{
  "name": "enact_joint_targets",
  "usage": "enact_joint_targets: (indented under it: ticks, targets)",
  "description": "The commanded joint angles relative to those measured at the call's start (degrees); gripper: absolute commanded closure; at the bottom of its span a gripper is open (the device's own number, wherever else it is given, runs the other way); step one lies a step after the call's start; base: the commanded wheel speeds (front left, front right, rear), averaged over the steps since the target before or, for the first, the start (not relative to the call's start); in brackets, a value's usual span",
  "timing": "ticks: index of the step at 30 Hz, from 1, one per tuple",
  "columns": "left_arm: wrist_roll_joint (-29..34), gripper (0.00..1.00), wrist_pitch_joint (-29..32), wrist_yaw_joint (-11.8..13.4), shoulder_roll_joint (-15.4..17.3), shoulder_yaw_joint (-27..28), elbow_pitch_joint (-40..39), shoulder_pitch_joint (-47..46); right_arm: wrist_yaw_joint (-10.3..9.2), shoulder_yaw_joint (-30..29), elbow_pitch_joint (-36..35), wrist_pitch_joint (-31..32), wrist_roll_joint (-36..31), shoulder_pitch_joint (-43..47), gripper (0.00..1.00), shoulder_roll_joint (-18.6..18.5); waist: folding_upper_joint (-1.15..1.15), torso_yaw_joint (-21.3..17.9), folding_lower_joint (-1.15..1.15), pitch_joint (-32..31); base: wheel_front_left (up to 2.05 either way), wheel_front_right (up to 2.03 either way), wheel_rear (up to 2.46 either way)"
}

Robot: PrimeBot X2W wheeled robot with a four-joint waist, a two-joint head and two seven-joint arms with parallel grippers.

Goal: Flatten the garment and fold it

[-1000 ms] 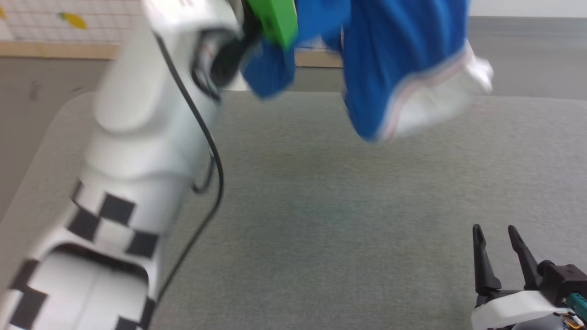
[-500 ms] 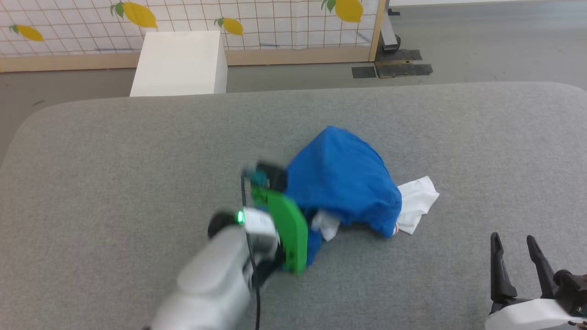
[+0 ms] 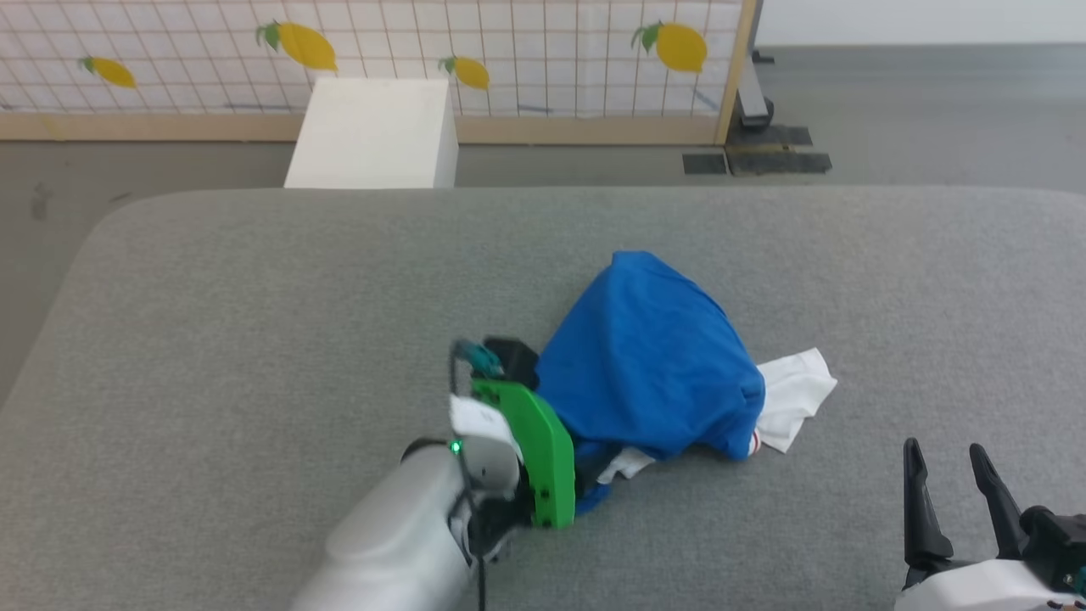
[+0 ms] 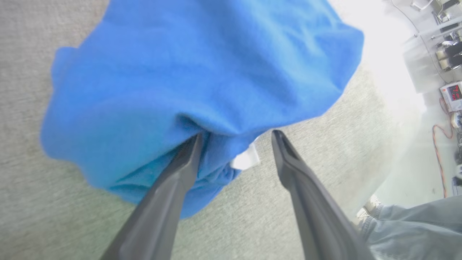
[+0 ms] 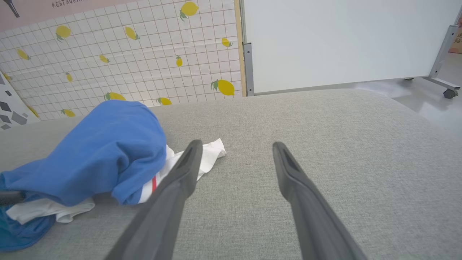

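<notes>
Shows the garment [image 3: 649, 365] heaped mid-surface on the grey surface [image 3: 254, 297], left gripper [image 4: 237, 134] jaws apart against a fold, right gripper [image 3: 943, 447] jaws apart by the near right corner (likely hazard: a fingertip snagging cloth and bunching it further).

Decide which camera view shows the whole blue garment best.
The head view: the garment lies almost whole, a crumpled blue heap with a white sleeve out, on the grey padded surface. The left wrist view gives close blue cloth; the right wrist view, a low side look.
</notes>
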Motion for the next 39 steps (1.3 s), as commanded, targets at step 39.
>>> enact_joint_targets:
  ticks: [39]
  targets:
    - [22.0, 0.00, -36.7, 15.7, 12.0, 27.7, -35.3, 27.7, -0.09, -1.8, 2.2, 14.9, -3.5, -11.9, 0.00, 0.0, 0.00, 3.7, 0.00, 3.0, 0.00, 0.00, 0.00]
